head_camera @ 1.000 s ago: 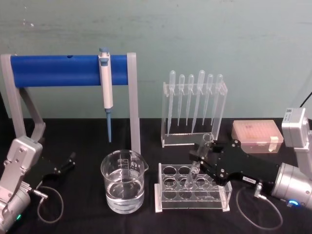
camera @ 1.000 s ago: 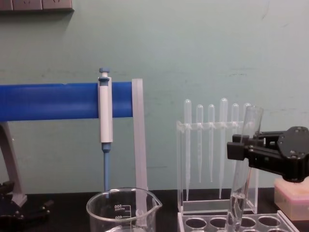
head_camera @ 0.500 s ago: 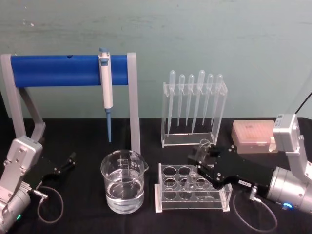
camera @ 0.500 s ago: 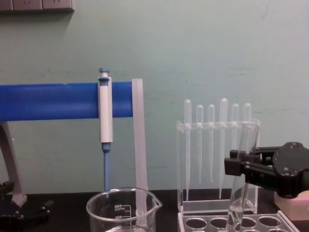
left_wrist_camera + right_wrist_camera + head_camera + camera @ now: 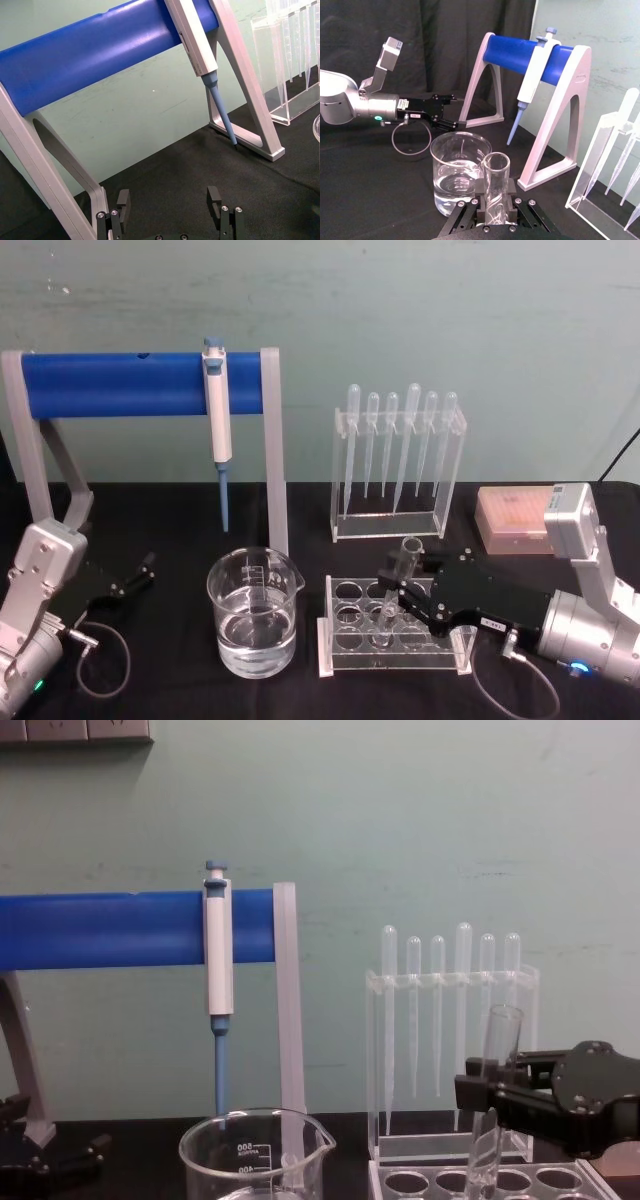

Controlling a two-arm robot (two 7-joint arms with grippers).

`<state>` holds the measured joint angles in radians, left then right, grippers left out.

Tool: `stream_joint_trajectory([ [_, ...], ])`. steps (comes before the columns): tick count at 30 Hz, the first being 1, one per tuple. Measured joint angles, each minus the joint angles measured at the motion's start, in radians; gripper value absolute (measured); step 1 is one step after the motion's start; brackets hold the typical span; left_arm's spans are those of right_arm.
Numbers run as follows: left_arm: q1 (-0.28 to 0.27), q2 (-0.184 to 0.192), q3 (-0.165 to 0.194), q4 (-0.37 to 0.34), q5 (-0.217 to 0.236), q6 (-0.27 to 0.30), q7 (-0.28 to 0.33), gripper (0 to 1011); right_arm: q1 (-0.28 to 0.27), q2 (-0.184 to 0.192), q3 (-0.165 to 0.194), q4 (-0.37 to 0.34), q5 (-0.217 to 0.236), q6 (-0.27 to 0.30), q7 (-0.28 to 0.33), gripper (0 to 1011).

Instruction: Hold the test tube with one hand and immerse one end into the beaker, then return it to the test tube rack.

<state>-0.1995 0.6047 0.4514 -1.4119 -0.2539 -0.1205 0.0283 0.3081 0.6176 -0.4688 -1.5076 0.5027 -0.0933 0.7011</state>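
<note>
- Two arms are yours to watch; your left end effector hovers idle above the black counter at the far left, its fingers spread apart with nothing between them.
- Behind it stands the blue-barred stand on grey legs, and the blue-and-white micropipette hangs from its bar, tip pointing down.
- Just right of the stand's front leg you see the beaker, upright on the counter, with clear liquid filling roughly its lower half and its white graduation marks readable in the chest view.
- To the right of the beaker, and close beside it, sits the clear acrylic tube rack with its rows of round holes.
- Your test tube stands in that rack, lower end down in one of the holes, open rim up, leaning slightly.
- Your right end effector reaches in from the right, level over the rack, and its fingers are clamped on the tube's upper part; the right wrist view shows the tube's rim rising between the two pads.
- Farther back, the pipette holder carries six thin plastic pipettes hanging bulb-up.
- At the far right rear lies a pink tip box, partly hidden by the right arm.
</note>
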Motion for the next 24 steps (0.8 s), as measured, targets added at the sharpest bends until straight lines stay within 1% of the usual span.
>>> stream_joint_trajectory([
  [12, 0.000, 0.000, 0.000, 0.000, 0.000, 0.000, 0.000, 1000, 0.000, -0.010, -0.009, 0.020, -0.016, -0.004, -0.001, 225],
  [24, 0.000, 0.000, 0.000, 0.000, 0.000, 0.000, 0.000, 1000, 0.004, -0.022, -0.014, 0.037, -0.020, -0.008, 0.001, 225],
])
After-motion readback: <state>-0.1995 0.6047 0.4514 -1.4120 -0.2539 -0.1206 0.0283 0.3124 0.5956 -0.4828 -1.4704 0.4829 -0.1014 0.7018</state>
